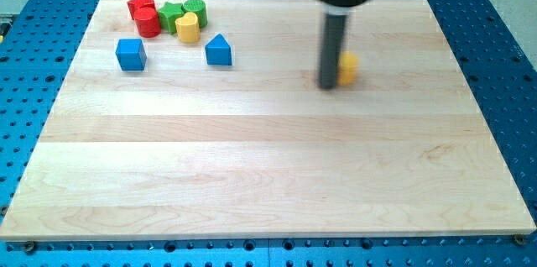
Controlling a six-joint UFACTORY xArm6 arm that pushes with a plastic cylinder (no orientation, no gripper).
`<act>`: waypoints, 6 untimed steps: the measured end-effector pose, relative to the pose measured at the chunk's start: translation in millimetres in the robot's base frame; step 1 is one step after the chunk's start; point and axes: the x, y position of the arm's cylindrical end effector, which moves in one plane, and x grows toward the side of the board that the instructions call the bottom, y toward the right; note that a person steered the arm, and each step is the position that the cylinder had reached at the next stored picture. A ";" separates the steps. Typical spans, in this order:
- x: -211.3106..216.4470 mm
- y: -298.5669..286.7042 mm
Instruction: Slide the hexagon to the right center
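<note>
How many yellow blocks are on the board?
2. One yellow block lies in the cluster at the view's top left; the other yellow block sits just right of my tip, partly hidden by the rod.

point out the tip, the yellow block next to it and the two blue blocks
my tip (328, 85), camera view, rod's lower end
yellow block (348, 67), camera view, visible right part
blue cube (130, 54), camera view, top face
blue house-shaped block (218, 50), camera view, front face

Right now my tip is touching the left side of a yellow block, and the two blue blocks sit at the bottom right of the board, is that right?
Not quite. The camera view shows both blue blocks at the board's top left, below the red-green-yellow cluster. The rest holds: my tip is against the yellow block's left side.
</note>
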 end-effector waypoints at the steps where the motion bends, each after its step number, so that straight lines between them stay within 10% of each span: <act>1: 1.0 -55.4; 3: -49.6 24.8; 4: -3.6 57.1; 6: 52.2 -151.6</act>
